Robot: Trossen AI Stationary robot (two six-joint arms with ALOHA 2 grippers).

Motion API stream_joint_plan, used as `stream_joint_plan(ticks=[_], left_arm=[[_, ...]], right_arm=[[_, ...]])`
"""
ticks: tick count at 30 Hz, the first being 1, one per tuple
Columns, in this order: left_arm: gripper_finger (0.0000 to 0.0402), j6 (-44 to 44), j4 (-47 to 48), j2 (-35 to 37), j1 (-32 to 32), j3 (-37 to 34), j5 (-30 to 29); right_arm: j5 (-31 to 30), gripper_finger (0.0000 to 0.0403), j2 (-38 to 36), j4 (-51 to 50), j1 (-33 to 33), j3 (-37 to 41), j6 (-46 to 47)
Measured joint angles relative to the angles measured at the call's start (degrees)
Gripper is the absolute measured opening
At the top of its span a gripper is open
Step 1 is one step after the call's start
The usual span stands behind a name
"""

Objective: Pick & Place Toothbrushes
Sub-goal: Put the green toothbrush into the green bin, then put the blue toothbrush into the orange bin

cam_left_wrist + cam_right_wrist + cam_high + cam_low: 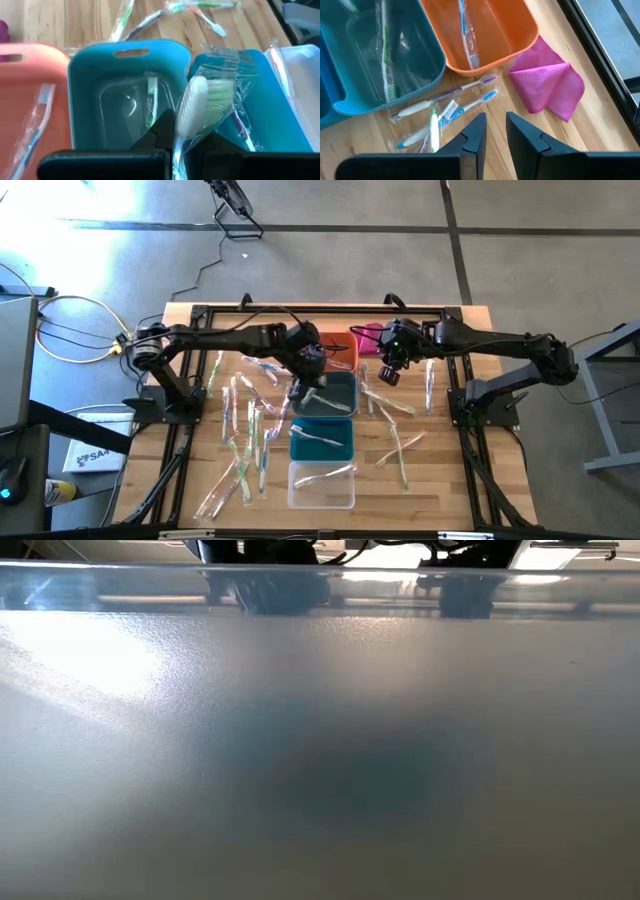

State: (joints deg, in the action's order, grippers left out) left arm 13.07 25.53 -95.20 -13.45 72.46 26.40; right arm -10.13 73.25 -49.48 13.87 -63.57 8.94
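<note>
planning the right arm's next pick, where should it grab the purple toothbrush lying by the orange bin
Grip the purple toothbrush mid-handle, coming straight down with the fingers across its length. It lies flat on the wood, its middle bare; the bin crowds its head end and other brushes overlap its tail.

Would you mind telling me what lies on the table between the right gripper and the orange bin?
In the right wrist view, wrapped toothbrushes lie on the wood between the right gripper and the orange bin; the pink cloth sits off to the side.

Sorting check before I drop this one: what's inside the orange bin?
The orange bin holds one wrapped blue toothbrush. Its far end runs out of the right wrist view, unseen.
</note>
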Motion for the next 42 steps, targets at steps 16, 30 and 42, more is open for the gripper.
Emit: stream_joint_plan(ticks=[16,30,42], left_arm=[[0.0135,0.19,-4.00,-0.02,0.00,-0.04,-2.12],[0.0156,0.16,-7.94,0.01,-0.02,-0.04,-2.10],[0.0156,0.12,-7.52,0.07,-0.04,-0.04,-2.81]], right_arm=[[0.02,0.0065,0.00,-0.06,0.00,0.00,-0.17],[0.02,0.0065,0.00,-0.10,0.00,0.00,-0.17],[0.00,0.0065,0.00,-0.08,0.00,0.00,-0.15]])
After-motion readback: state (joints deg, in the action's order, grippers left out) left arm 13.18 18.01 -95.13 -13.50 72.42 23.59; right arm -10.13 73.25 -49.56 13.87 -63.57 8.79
